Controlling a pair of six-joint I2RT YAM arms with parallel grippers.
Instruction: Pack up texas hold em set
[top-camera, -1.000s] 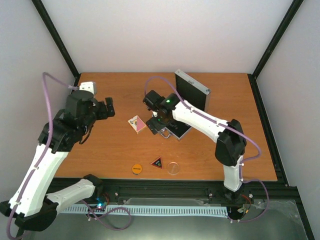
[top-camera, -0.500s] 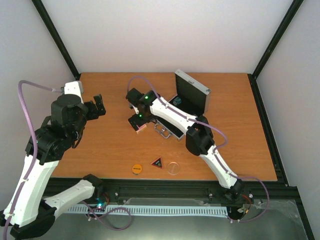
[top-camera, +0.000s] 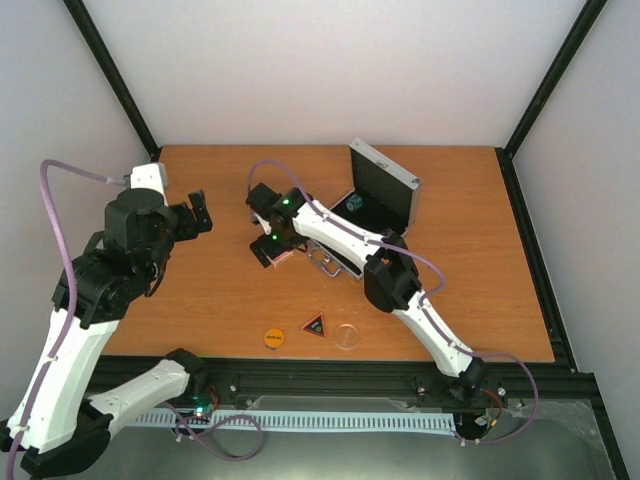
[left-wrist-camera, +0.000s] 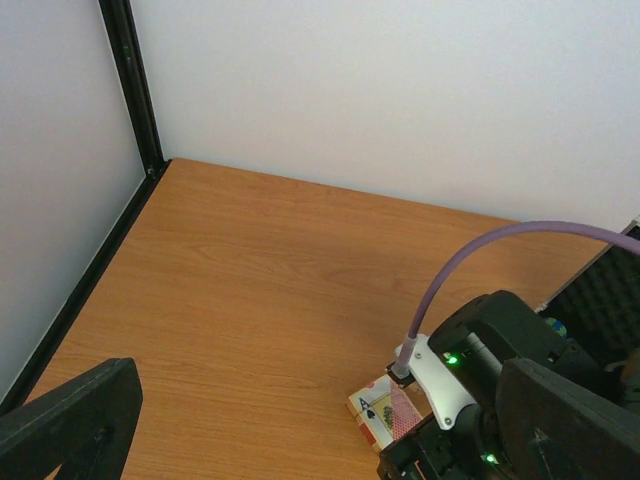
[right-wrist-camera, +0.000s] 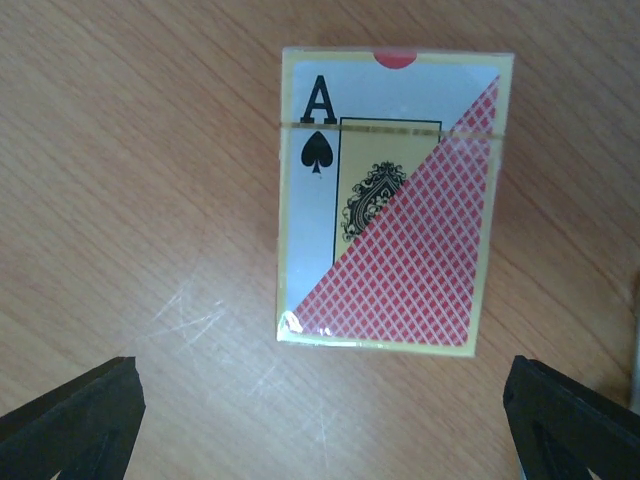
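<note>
While the right claw (right-wrist-camera: 320, 428) hangs spread wide, a glossy rectangular pack (right-wrist-camera: 385, 200) lies flat below it on the wood-grain desk (right-wrist-camera: 120, 150); the left claw (left-wrist-camera: 320, 425) gapes, empty.

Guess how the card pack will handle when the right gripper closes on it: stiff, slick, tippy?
The card pack looks like a stiff, boxy block, so it probably won't flex. Its glossy wrap shows glare, so a grip may slip. It lies flat on the table, so a push likely slides it rather than rolling or tipping it.
</note>
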